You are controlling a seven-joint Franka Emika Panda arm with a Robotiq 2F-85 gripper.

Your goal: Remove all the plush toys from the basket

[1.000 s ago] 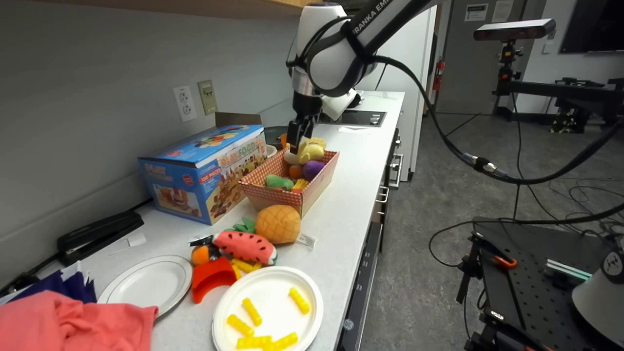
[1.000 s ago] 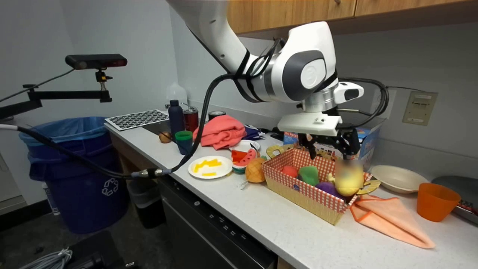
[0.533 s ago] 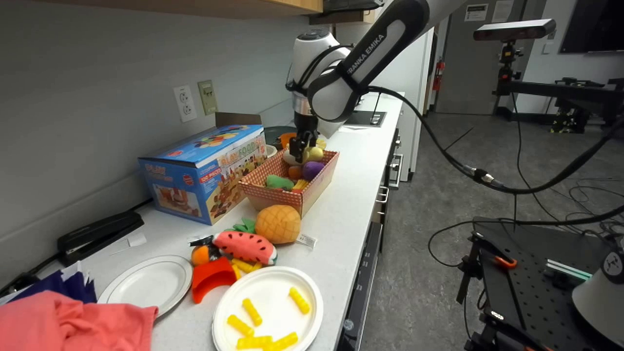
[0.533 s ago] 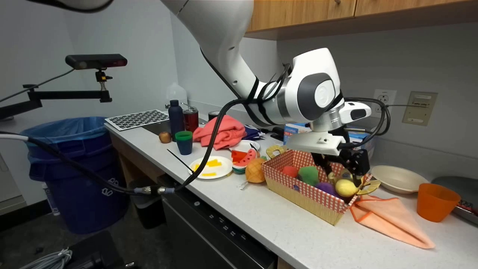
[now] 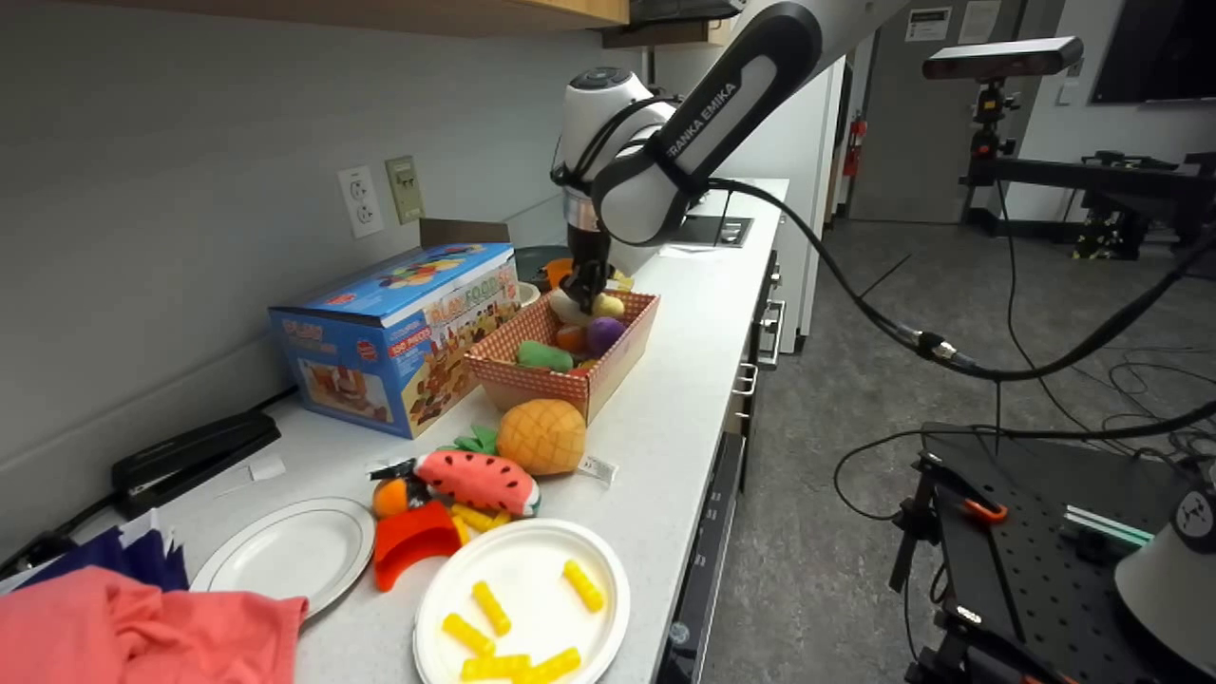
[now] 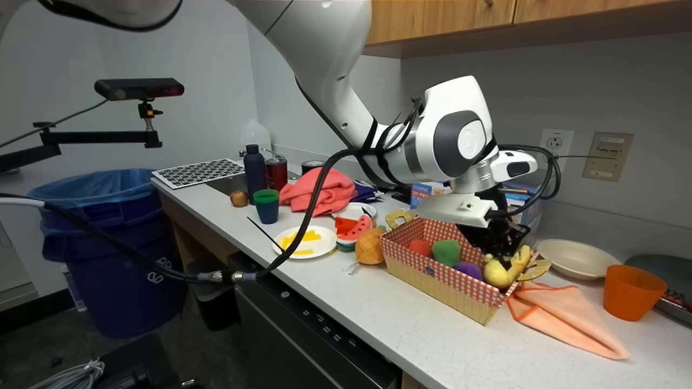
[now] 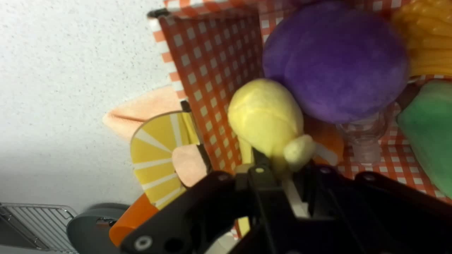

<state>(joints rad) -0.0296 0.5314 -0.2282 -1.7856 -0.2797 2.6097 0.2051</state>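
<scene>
The table (image 5: 670, 380), pale and finely speckled, carries the basket (image 6: 438, 289), upright just beside a blue printed cardboard box (image 5: 404, 332). At one end of the basket lie a plush pineapple (image 5: 541, 437) and a plush watermelon (image 5: 478, 482); past them come a white plate (image 5: 541, 608), a red plastic piece (image 5: 416, 540), a grey-ringed white plate (image 5: 285, 556) and a heaped coral cloth (image 5: 142, 632). At the opposite end lies a peach cloth (image 6: 567, 321), near an orange cup (image 6: 632, 294) and a cream bowl (image 6: 578, 259). Farther off stand a dark blue bottle (image 6: 255, 175), a red tumbler (image 6: 277, 174) and a green-rimmed cup (image 6: 266, 208).

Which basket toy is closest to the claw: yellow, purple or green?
The pale yellow toy, pinched in the claw; the purple toy and green toy lie farther off.
</scene>
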